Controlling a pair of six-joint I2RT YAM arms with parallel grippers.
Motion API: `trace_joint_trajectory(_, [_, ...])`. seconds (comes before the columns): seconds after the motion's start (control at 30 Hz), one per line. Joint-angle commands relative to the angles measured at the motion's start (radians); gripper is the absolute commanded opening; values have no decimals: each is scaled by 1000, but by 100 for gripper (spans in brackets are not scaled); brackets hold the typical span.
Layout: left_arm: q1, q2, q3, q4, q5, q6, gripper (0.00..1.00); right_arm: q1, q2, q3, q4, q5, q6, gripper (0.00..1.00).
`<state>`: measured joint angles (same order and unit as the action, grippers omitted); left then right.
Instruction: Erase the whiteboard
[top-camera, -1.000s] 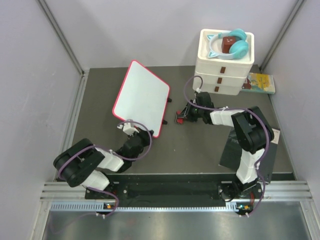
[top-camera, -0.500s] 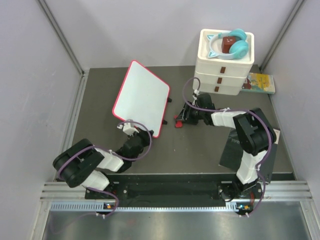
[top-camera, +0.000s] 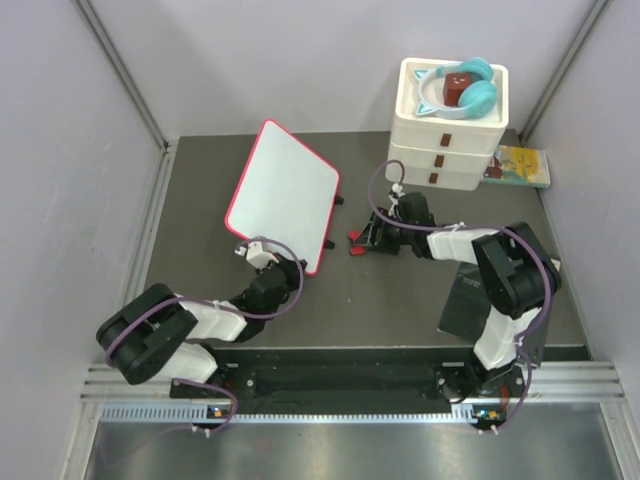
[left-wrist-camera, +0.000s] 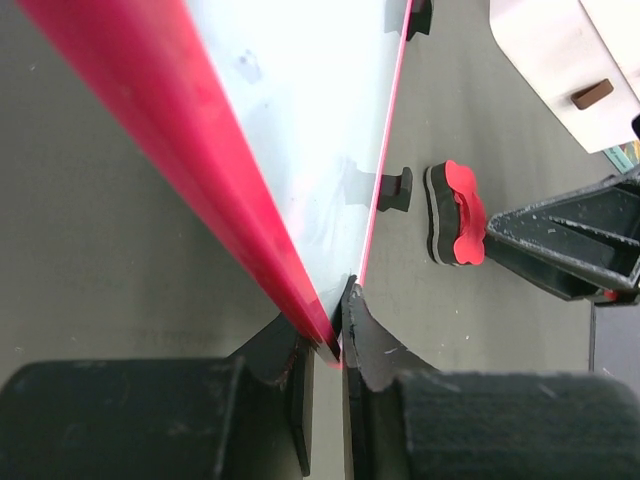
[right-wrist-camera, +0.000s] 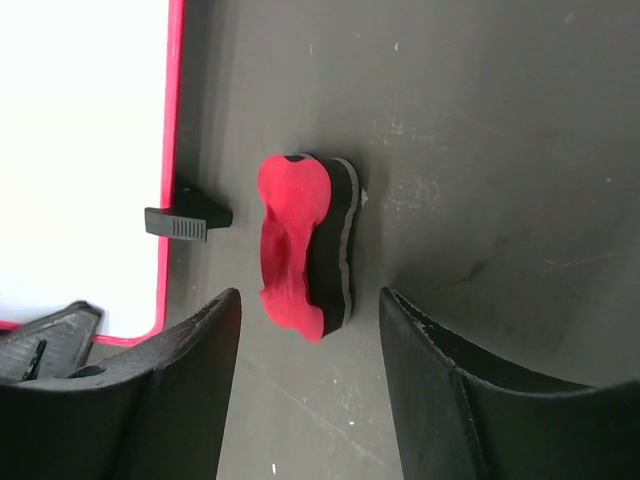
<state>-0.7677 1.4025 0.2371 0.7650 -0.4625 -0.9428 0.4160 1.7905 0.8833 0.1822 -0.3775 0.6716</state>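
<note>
Red-topped eraser (right-wrist-camera: 300, 245) pickup in hand; whiteboard (top-camera: 283, 195) sits left of centre on the table (top-camera: 395, 292).
We see left gripper (left-wrist-camera: 335, 335) clamped on its near corner and right gripper (right-wrist-camera: 310, 300) spread open astride the eraser. Next, we judge: close, lift, wipe.

The parted right pincer (right-wrist-camera: 308, 300) straddles a red eraser (right-wrist-camera: 298, 240).

The right gripper (top-camera: 358, 240) has crept slightly across the counter (top-camera: 390, 300) toward the near edge, its spread fingers on either side of the red-and-black eraser (right-wrist-camera: 305, 245). The right arm's elbow (top-camera: 515, 275) has swung outward to the right. The left arm's elbow (top-camera: 140, 340) has sunk back toward the near left edge.
</note>
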Motion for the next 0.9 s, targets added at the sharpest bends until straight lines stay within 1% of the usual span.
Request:
trace_joint_trajectory(0.0, [-13,50,-47,-388,64,84,1,-2,-80,-12,-20,26,-43,57])
trace_joint_trajectory(0.03, [-16,46,-53,-365,77,102,3,-2,-86,-15,-21,29,-44,57])
trace_joint_trajectory(0.07, [-18,43,-73,-333,93,114,13,-2,-92,-15,-20,29,-47,57])
trace_joint_trajectory(0.13, [-22,24,-96,-297,99,111,23,-2,-98,-14,-18,23,-47,57])
trace_joint_trajectory(0.17, [-22,20,-102,-288,99,111,31,-2,-98,-15,-15,20,-46,57])
trace_joint_trajectory(0.3, [-25,-20,-120,-271,107,124,43,-2,-80,-9,20,-37,-30,57])
trace_joint_trajectory(0.43, [-27,-59,-125,-268,105,140,45,1,-72,-4,39,-64,-29,57])
trace_joint_trajectory(0.73, [-33,-144,-131,-280,101,171,47,20,-75,-4,74,-87,-29,56])
trace_joint_trajectory(0.83, [-36,-195,-137,-290,105,186,49,33,-82,-3,95,-93,-27,56])
trace_joint_trajectory(0.87, [-39,-210,-140,-293,104,190,51,38,-83,-1,95,-92,-27,56])
